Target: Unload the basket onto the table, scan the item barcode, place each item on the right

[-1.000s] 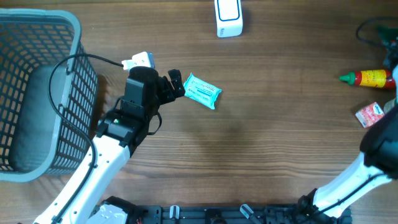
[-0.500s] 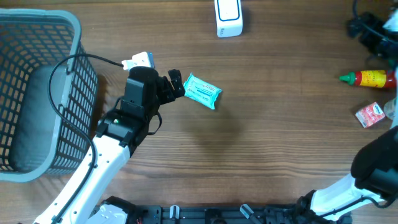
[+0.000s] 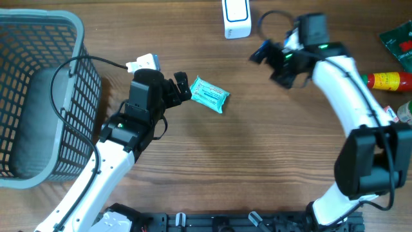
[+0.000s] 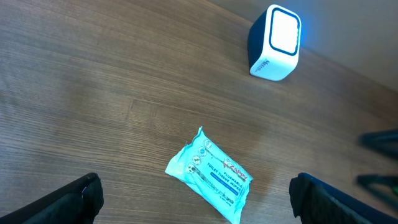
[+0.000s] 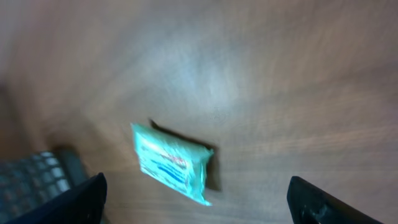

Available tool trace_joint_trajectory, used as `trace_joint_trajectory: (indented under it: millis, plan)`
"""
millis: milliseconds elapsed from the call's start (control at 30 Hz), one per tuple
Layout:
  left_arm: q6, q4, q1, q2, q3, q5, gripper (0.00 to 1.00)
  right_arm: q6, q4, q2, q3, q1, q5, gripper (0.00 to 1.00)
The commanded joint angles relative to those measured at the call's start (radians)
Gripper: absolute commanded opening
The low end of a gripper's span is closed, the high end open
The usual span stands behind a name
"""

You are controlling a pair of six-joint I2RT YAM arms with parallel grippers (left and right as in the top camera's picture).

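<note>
Item: teal wipes packet (image 3: 209,95), lying flat on the table (image 3: 257,161) at mid-left, well apart from the scanner (image 3: 236,18); not lifted.
Left gripper (image 3: 185,87): raised well above the table, short of the packet, jaws spread wide, holding nothing.
Right gripper (image 3: 265,58): raised over the table near the scanner, fingers wide apart, empty.
Scanner: white unit at the far edge, window lit in the left wrist view.
Progress: judged early; grasping, carrying to the scanner and presenting the barcode all remain.
</note>
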Motion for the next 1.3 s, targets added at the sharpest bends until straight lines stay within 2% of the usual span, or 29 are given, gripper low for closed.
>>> trace_joint_trajectory:
  millis: [0,100,200,333,500,567,733,833,933,1067,1167,1267]
  plan:
    - [0.020,0.002,-0.005,-0.001,0.007,-0.013,1.00,0.098,0.065,0.012,-0.074,0.114,0.185,0.90]
    - [0.020,0.002,-0.005,-0.001,0.007,-0.013,1.00,0.091,0.129,0.012,-0.114,0.175,0.228,0.90]
    - [0.020,0.002,-0.005,-0.001,0.007,-0.013,1.00,0.091,0.262,0.012,-0.173,0.232,0.275,0.78]
    - [0.020,0.002,-0.005,-0.001,0.007,-0.013,1.00,0.092,0.463,0.026,-0.253,0.295,0.281,0.76]
    - [0.019,0.002,-0.005,-0.001,0.007,-0.013,1.00,0.092,0.490,0.061,-0.282,0.327,0.355,0.76]
    - [0.020,0.002,-0.005,-0.001,0.007,-0.013,1.00,0.088,0.501,0.083,-0.282,0.327,0.333,0.76]
    - [0.020,0.002,-0.005,-0.001,0.007,-0.013,1.00,-0.024,0.543,0.148,-0.282,0.327,0.240,0.74]
    - [0.019,0.002,-0.005,-0.001,0.007,-0.013,1.00,-0.039,0.546,0.174,-0.282,0.325,0.217,0.66]
    - [0.019,0.002,-0.005,-0.001,0.007,-0.013,1.00,-0.142,0.578,0.175,-0.282,0.325,0.157,0.56]
    - [0.019,0.002,-0.005,-0.001,0.007,-0.013,1.00,-0.164,0.586,0.174,-0.282,0.321,0.143,0.25]
    - [0.019,0.002,-0.005,-0.001,0.007,-0.013,1.00,-0.162,0.587,0.172,-0.280,0.303,0.141,0.04]
    - [0.020,0.001,-0.005,-0.001,0.007,-0.013,1.00,-0.154,0.568,0.149,-0.267,0.267,0.109,0.04]
